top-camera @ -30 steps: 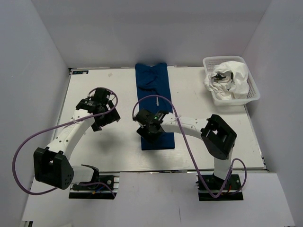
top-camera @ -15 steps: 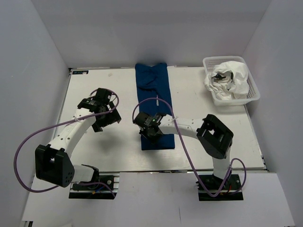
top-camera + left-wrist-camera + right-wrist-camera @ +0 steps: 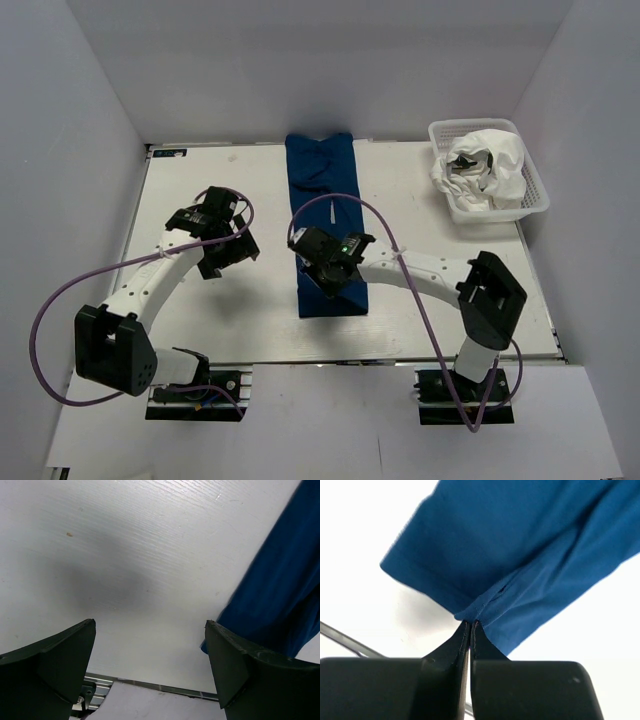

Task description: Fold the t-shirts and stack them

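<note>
A navy blue t-shirt [image 3: 320, 185] lies as a long narrow strip down the middle of the table, from the far edge toward me. My right gripper [image 3: 328, 278] is over its near end, shut on a bunched bit of the hem [image 3: 479, 609]. In the right wrist view the right gripper [image 3: 471, 623] pinches the blue cloth [image 3: 520, 545] at its very tips. My left gripper [image 3: 222, 252] hovers open to the left of the shirt with nothing in it. The left wrist view puts the left gripper [image 3: 150, 625] over bare table, the blue shirt's edge [image 3: 280, 595] just beyond its right finger. A white t-shirt [image 3: 492, 160] sits crumpled in the basket.
The white lattice basket [image 3: 537, 197] stands at the table's back right corner. The table's near edge with its metal rail [image 3: 150, 685] runs just below the left gripper. Purple cables loop off both arms.
My right gripper has closed on the near hem of the blue shirt, and the right arm's elbow has swung out to the right. The left arm has barely moved.
</note>
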